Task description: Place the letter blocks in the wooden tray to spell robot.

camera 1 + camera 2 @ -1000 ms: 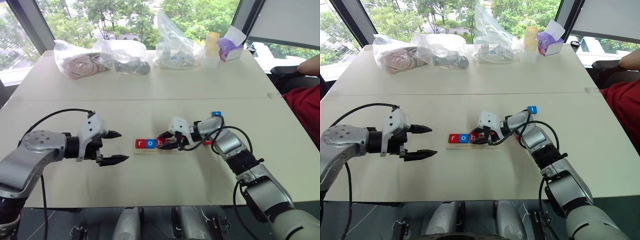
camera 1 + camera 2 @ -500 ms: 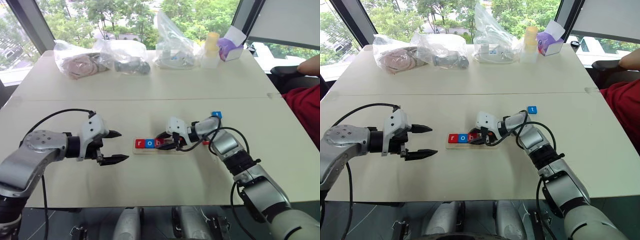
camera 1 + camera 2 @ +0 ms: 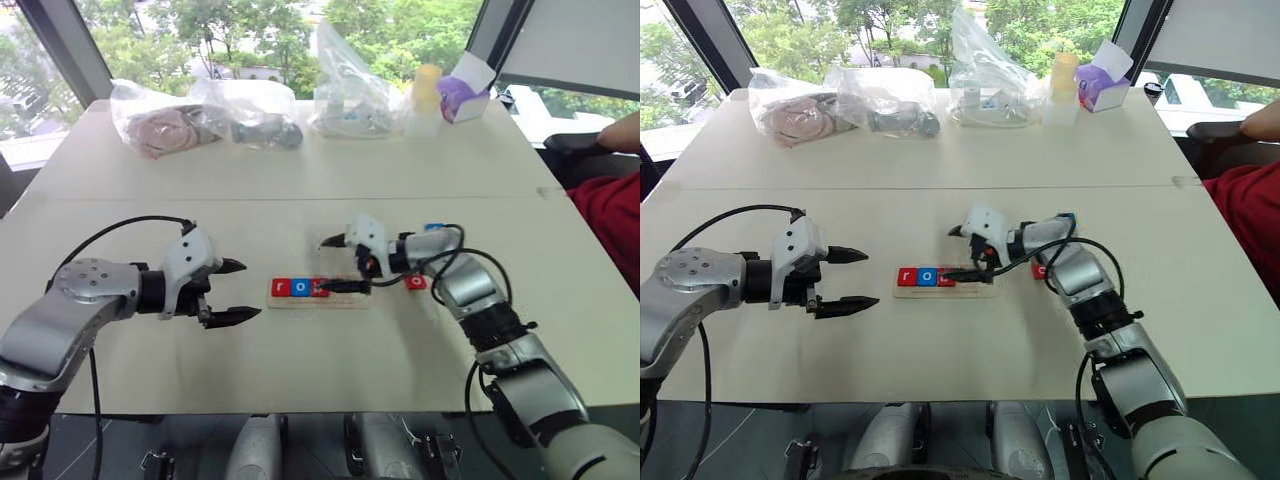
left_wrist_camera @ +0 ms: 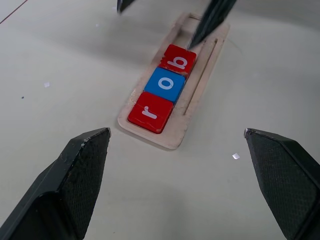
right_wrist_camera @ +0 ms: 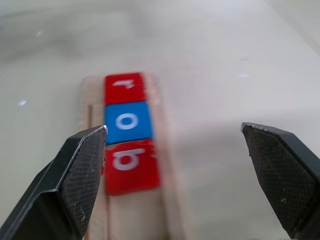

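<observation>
We see r, o, b seated in the wooden tray (image 3: 318, 291) mid-surface. Our right end effector (image 3: 340, 263) hangs wide open just above b (image 4: 177, 58); one low fingertip could nudge it askew. The left end effector (image 3: 235, 291), also wide, idles beside.

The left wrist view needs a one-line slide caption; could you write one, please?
Red r, blue o and red b sit in the wooden tray, framed by the open left gripper.
</observation>
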You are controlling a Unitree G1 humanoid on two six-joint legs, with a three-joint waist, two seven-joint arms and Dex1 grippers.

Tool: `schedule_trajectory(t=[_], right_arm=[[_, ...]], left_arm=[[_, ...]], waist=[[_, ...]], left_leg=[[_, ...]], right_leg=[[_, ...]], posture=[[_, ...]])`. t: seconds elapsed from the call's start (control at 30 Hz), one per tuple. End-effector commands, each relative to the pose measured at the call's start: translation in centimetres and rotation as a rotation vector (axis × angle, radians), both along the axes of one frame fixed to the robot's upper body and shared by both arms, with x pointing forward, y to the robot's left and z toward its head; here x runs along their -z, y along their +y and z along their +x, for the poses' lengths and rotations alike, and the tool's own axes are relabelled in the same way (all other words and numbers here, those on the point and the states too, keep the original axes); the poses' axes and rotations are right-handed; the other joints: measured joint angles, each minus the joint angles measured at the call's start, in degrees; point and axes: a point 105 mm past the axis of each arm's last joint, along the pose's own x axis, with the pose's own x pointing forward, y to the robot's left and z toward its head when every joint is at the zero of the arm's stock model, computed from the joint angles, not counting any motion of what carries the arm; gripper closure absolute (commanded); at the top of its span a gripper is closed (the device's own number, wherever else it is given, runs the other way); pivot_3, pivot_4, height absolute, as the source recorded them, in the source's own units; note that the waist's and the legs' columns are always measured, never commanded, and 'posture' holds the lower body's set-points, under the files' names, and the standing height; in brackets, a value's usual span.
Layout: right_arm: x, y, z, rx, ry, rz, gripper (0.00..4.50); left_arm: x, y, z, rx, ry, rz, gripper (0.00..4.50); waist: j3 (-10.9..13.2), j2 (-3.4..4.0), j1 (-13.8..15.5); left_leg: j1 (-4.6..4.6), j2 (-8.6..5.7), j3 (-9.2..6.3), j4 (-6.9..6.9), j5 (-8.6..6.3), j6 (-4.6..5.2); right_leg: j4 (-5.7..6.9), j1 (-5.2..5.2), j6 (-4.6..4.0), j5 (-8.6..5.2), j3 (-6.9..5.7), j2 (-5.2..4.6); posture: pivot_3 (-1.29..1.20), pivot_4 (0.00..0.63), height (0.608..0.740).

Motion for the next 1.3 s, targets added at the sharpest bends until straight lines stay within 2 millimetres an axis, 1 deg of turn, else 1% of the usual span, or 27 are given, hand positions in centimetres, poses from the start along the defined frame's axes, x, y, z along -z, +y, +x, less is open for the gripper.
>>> schedule_trajectory(t=[0.03, 0.1, 0.13, 0.2, 0.27, 0.37, 0.47, 0.57, 0.67, 0.87, 0.97, 1.0, 1.03, 1.07, 1.13, 1.23, 1.3], right_arm=[[-3.6, -4.5, 0.9, 0.315, -0.055, 0.162, 0.05], [-4.2, -6.7, 1.1, 0.486, -0.073, 0.211, 0.05], [-4.0, -8.2, 0.7, 0.624, -0.074, 0.226, 0.05], [-2.9, -10.4, -1.1, 0.829, -0.05, 0.213, 0.05], [-2.2, -11.0, -2.5, 0.921, -0.021, 0.198, 0.05], [-0.4, -10.7, -4.7, 1.041, 0.059, 0.18, 0.05], [0.7, -9.9, -5.6, 1.09, 0.117, 0.162, 0.05], [0.8, -9.2, -6.0, 1.103, 0.136, 0.164, 0.05], [1.9, -8.5, -6.5, 1.106, 0.18, 0.133, 0.05], [4.1, -8.5, -5.4, 1.137, 0.207, 0.063, 0.05], [4.6, -8.8, -4.8, 1.151, 0.194, 0.052, 0.87], [4.6, -8.9, -4.7, 1.152, 0.192, 0.05, 1.48], [4.6, -8.9, -4.6, 1.15, 0.19, 0.051, 1.86], [4.5, -8.8, -4.7, 1.148, 0.19, 0.052, 2.5], [4.5, -8.9, -4.7, 1.151, 0.191, 0.05, 3.34], [4.1, -9.3, -4.9, 1.193, 0.189, 0.073, 3.33], [3.6, -10.3, -5.1, 1.28, 0.185, 0.116, 3.33]], left_arm=[[-2.0, -1.8, -0.4, 0.05, -0.052, -0.106, 0.0], [-2.3, -2.5, -0.5, 0.064, -0.051, -0.138, 0.0], [-2.3, -3.0, -0.4, 0.075, -0.054, -0.145, 0.0], [-2.3, -3.8, -0.2, 0.09, -0.068, -0.165, 0.0], [-2.4, -4.2, 0.1, 0.091, -0.086, -0.178, 0.0], [-2.4, -5.1, 0.7, 0.125, -0.078, -0.201, 0.0], [-2.2, -5.4, 1.1, 0.147, -0.079, -0.189, 0.0], [-2.2, -5.4, 1.4, 0.157, -0.082, -0.185, 0.0], [-1.9, -5.4, 1.7, 0.162, -0.087, -0.164, 0.0], [-1.6, -5.7, 1.8, 0.16, -0.093, -0.163, 0.0], [-1.5, -5.4, 1.8, 0.146, -0.092, -0.16, 0.0], [-1.5, -5.3, 1.8, 0.14, -0.094, -0.157, 0.0], [-1.4, -5.2, 1.8, 0.136, -0.094, -0.154, 0.0], [-1.4, -5.1, 1.8, 0.134, -0.095, -0.153, 0.0], [-1.4, -5.1, 1.7, 0.132, -0.095, -0.154, 0.0], [-1.4, -5.4, 1.7, 0.138, -0.1, -0.158, 0.0], [-1.6, -5.8, 1.6, 0.152, -0.105, -0.164, 0.0]], waist=[[0.0, -0.01, 0.26], [-0.01, -0.01, 0.23], [-0.01, -0.01, 0.13], [-0.05, 0.0, 0.17], [-0.05, 0.01, -0.08], [-0.05, 0.02, -0.44], [-0.05, 0.03, -0.66], [-0.05, 0.03, -0.49], [-0.06, 0.02, -0.34], [-0.06, 0.02, -0.36], [-0.08, -0.01, -0.5], [-0.08, -0.01, -0.5], [-0.08, -0.01, -0.49], [-0.08, -0.01, -0.47], [-0.08, -0.02, -0.39], [-0.09, -0.03, -0.36], [-0.09, -0.03, -0.32]], left_leg=[[-0.01, -0.01, -0.02, 0.0, 0.0, 0.0], [-0.07, -0.03, -0.07, 0.03, 0.0, 0.0], [-0.06, -0.03, -0.05, 0.02, 0.0, 0.0], [-0.05, -0.03, -0.07, 0.0, 0.0, -0.01], [-0.03, -0.03, -0.12, -0.06, 0.0, -0.01], [0.01, -0.05, -0.02, -0.04, 0.01, -0.02], [0.11, -0.02, -0.03, -0.02, 0.04, -0.06], [0.12, -0.02, -0.01, 0.01, 0.06, -0.08], [0.06, -0.03, -0.01, 0.0, 0.06, -0.08], [-0.06, -0.06, 0.0, -0.01, 0.06, -0.08], [-0.03, -0.04, 0.01, -0.01, 0.06, -0.08], [-0.02, -0.04, 0.01, 0.0, 0.06, -0.08], [-0.01, -0.04, 0.02, 0.0, 0.06, -0.08], [-0.01, -0.04, 0.01, 0.0, 0.06, -0.08], [-0.02, -0.04, 0.0, 0.0, 0.06, -0.08], [-0.02, -0.04, 0.0, 0.0, 0.06, -0.08], [-0.03, -0.04, -0.01, -0.01, 0.06, -0.08]], right_leg=[[0.0, 0.01, 0.0, 0.0, -0.01, -0.04], [-0.01, 0.01, 0.0, 0.0, -0.05, -0.08], [-0.01, 0.01, 0.0, 0.0, -0.03, -0.09], [0.0, 0.0, 0.0, 0.0, -0.03, -0.08], [0.03, 0.01, 0.0, -0.01, -0.04, 0.0], [0.21, -0.11, -0.02, -0.01, 0.04, 0.09], [0.26, -0.11, -0.14, -0.02, 0.05, 0.21], [0.26, -0.1, -0.28, -0.07, 0.06, 0.2], [0.23, -0.1, -0.23, -0.1, 0.06, 0.18], [0.2, -0.21, -0.09, -0.04, 0.06, 0.13], [0.2, -0.19, -0.13, -0.06, 0.06, 0.16], [0.21, -0.19, -0.15, -0.07, 0.06, 0.16], [0.21, -0.19, -0.16, -0.07, 0.06, 0.16], [0.21, -0.18, -0.15, -0.07, 0.06, 0.16], [0.21, -0.18, -0.1, -0.05, 0.06, 0.16], [0.21, -0.18, -0.1, -0.04, 0.06, 0.15], [0.21, -0.18, -0.1, -0.05, 0.06, 0.15]], posture=[[0.0, 0.15, 0.74], [0.0, 0.15, 0.74], [0.0, 0.15, 0.74], [0.0, 0.15, 0.74], [0.0, 0.15, 0.74], [0.0, 0.15, 0.74], [0.0, 0.15, 0.74], [0.0, 0.15, 0.74], [0.0, 0.15, 0.74], [0.0, 0.15, 0.74], [0.0, 0.15, 0.74], [0.0, 0.15, 0.74], [0.0, 0.15, 0.74], [0.0, 0.15, 0.74], [0.0, 0.15, 0.74], [0.0, 0.15, 0.74], [0.0, 0.15, 0.74]])
